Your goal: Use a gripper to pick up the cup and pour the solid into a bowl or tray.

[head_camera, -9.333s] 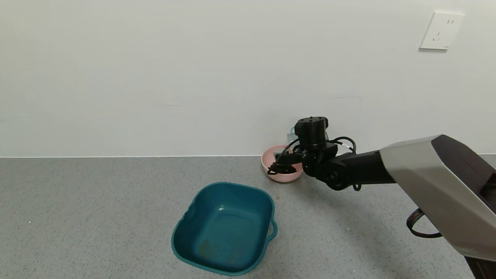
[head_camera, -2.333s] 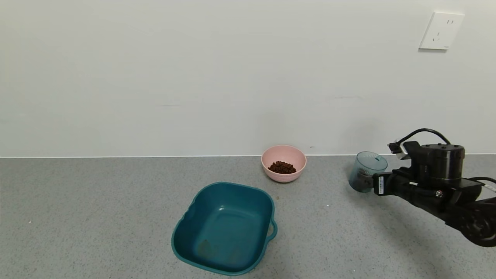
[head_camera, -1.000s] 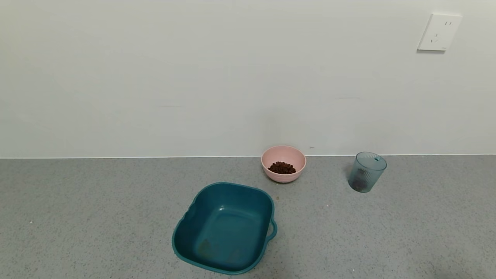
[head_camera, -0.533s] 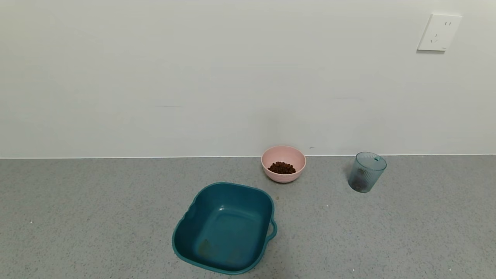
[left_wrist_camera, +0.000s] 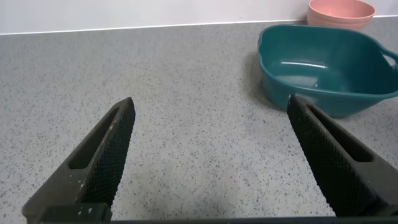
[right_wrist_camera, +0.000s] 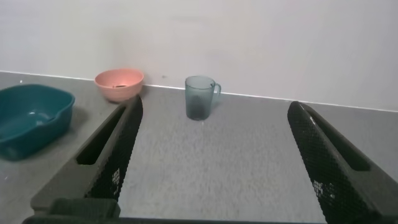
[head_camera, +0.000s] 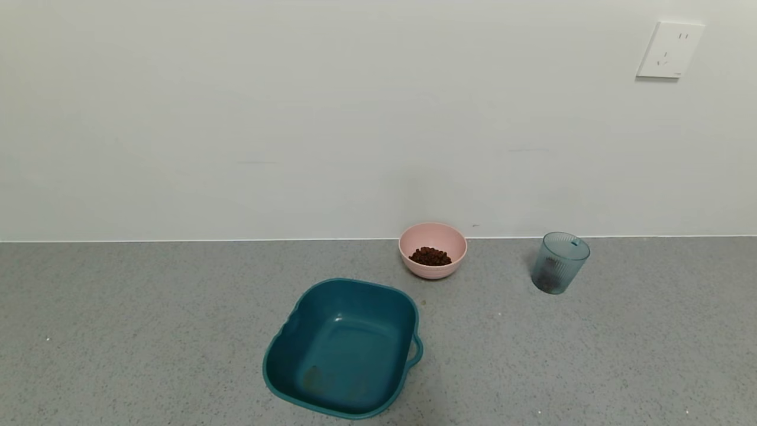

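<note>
The translucent blue-teal cup [head_camera: 558, 262] stands upright on the grey counter near the wall, to the right of the pale pink bowl [head_camera: 433, 269]. The bowl holds a small heap of dark brown pellets [head_camera: 431, 255]. Neither arm shows in the head view. In the right wrist view my right gripper [right_wrist_camera: 211, 127] is open and empty, well back from the cup [right_wrist_camera: 199, 98] and the bowl [right_wrist_camera: 119, 84]. In the left wrist view my left gripper [left_wrist_camera: 211, 130] is open and empty above bare counter, with the bowl [left_wrist_camera: 341, 12] far off.
A dark teal squarish tub [head_camera: 346, 348] with a handle sits empty in front of the bowl; it also shows in the left wrist view [left_wrist_camera: 326, 68] and the right wrist view [right_wrist_camera: 31, 118]. A wall socket [head_camera: 669, 50] is at the upper right.
My right gripper let go of the cup beside the bowl and drew back out of the head view. Over the last second only my right gripper has moved.
</note>
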